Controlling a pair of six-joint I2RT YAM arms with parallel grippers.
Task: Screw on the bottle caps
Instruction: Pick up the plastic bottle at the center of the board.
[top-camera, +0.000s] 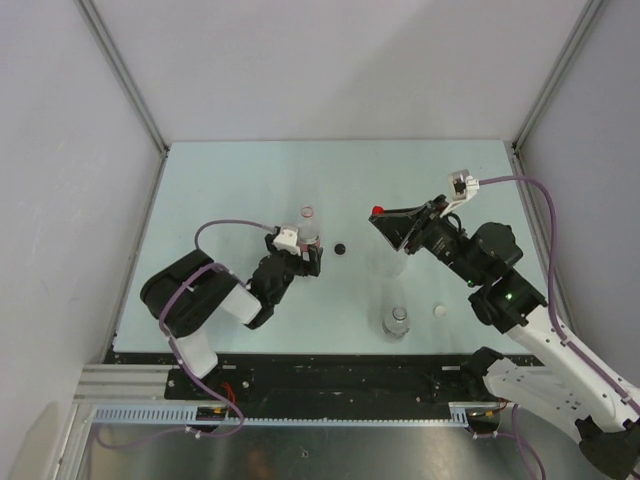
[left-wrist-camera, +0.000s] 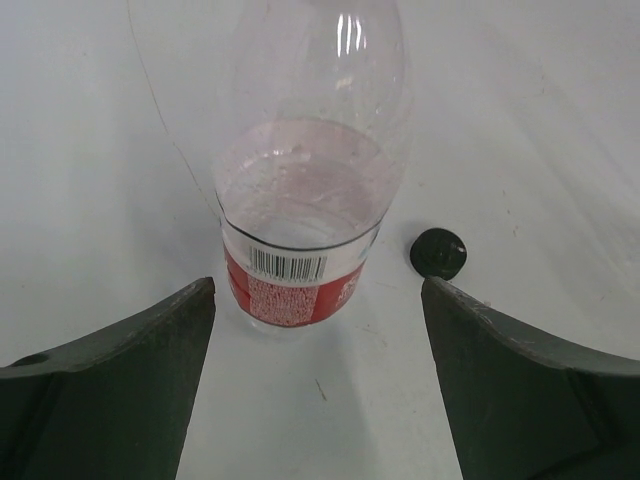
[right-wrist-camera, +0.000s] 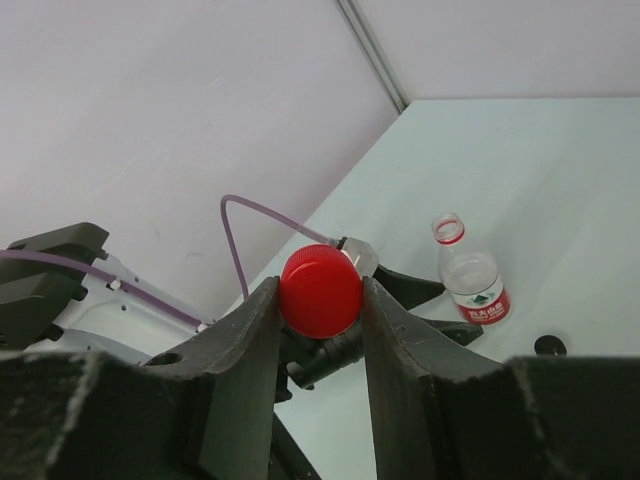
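At centre of the top view, no bottle is capped. The right claw (right-wrist-camera: 320, 300) clamps the red cap (right-wrist-camera: 319, 285). The left claw (top-camera: 308, 256) is released, with the labelled bottle (top-camera: 308, 232) between its fingers. The black cap (top-camera: 341, 247) and white cap (top-camera: 438, 312) lie loose on the counter (top-camera: 220, 200).

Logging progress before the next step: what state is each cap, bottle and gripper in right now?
red cap: clamped in right gripper, off the table.
right gripper: shut on red cap.
black cap: loose on the table.
whitish cap: loose on the table.
labelled bottle: upright, uncapped, ungripped.
left gripper: open around labelled bottle.
front clear bottle: upright, uncapped.
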